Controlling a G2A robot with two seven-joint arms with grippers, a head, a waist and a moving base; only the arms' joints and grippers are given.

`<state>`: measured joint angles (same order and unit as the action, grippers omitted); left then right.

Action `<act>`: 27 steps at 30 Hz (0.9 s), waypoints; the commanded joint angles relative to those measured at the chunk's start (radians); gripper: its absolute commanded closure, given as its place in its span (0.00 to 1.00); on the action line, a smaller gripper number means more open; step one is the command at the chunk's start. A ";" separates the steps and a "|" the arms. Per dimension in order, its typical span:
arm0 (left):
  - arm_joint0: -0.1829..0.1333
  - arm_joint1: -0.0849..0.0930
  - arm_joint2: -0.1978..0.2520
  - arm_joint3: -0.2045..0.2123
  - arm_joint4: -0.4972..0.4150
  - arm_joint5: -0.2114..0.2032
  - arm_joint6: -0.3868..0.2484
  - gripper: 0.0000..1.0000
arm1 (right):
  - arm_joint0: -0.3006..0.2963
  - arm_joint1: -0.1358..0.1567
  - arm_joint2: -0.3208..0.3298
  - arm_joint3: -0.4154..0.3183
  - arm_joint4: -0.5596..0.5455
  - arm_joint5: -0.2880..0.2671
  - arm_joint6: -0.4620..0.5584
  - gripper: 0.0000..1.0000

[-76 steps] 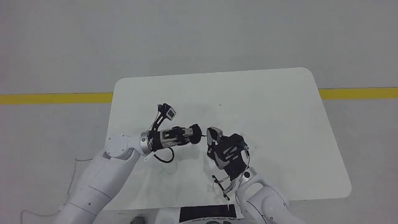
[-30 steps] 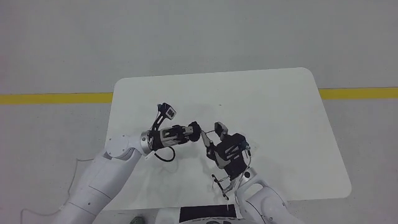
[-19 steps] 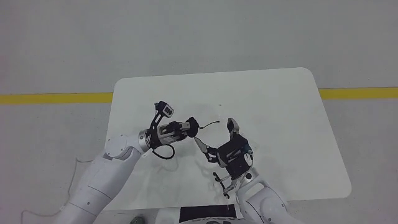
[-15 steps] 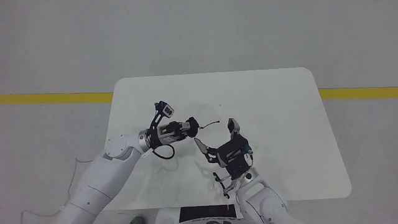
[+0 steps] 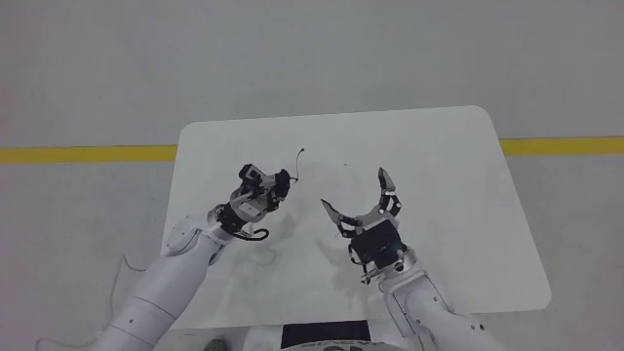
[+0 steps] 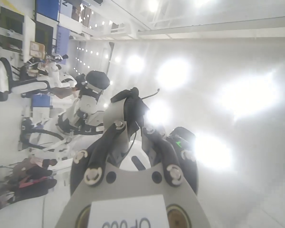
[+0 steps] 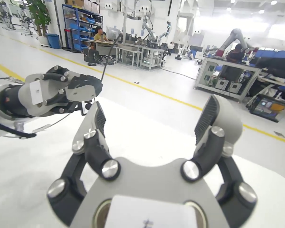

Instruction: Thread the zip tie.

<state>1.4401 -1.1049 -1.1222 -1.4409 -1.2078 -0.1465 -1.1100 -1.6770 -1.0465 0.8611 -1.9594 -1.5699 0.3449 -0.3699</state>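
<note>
Fingers of the left gripper (image 5: pixel 281 182) clamp the thin black plastic zip tie (image 5: pixel 297 164), those of the right gripper (image 5: pixel 353 190) spread empty; light, whippy and slick, it likely wants gripping near its tip.

One zip tie (image 5: pixel 297 163), one left gripper (image 5: pixel 282 181), one right gripper (image 5: pixel 355 189) and one table (image 5: pixel 439 146).

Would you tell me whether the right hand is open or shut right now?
Open: the right hand has its fingers spread wide, nothing between them.

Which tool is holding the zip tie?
The left tool, shut on the zip tie; the right tool is open and empty.
</note>
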 commanded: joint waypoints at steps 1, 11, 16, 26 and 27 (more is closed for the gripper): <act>-0.002 -0.003 0.008 0.004 -0.011 0.012 -0.005 1.00 | 0.026 0.020 -0.013 0.009 0.000 -0.005 -0.013 0.00; -0.011 -0.006 0.020 0.001 0.008 0.010 -0.005 1.00 | 0.051 0.039 -0.021 0.023 0.000 -0.005 -0.045 0.00; -0.008 -0.014 0.035 -0.013 -0.058 0.053 0.017 1.00 | 0.132 0.072 -0.053 0.079 0.000 -0.005 -0.085 0.00; -0.030 -0.029 0.064 0.002 -0.062 0.031 0.032 1.00 | 0.225 0.123 -0.140 0.107 0.000 -0.005 -0.100 0.00; -0.030 -0.029 0.064 0.002 -0.062 0.031 0.032 1.00 | 0.225 0.123 -0.140 0.107 0.000 -0.005 -0.100 0.00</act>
<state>1.4093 -1.1339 -1.0583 -1.4386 -1.2649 -0.1167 -1.0775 -1.4516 -0.9235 0.7200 -1.8527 -1.5700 0.3400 -0.4701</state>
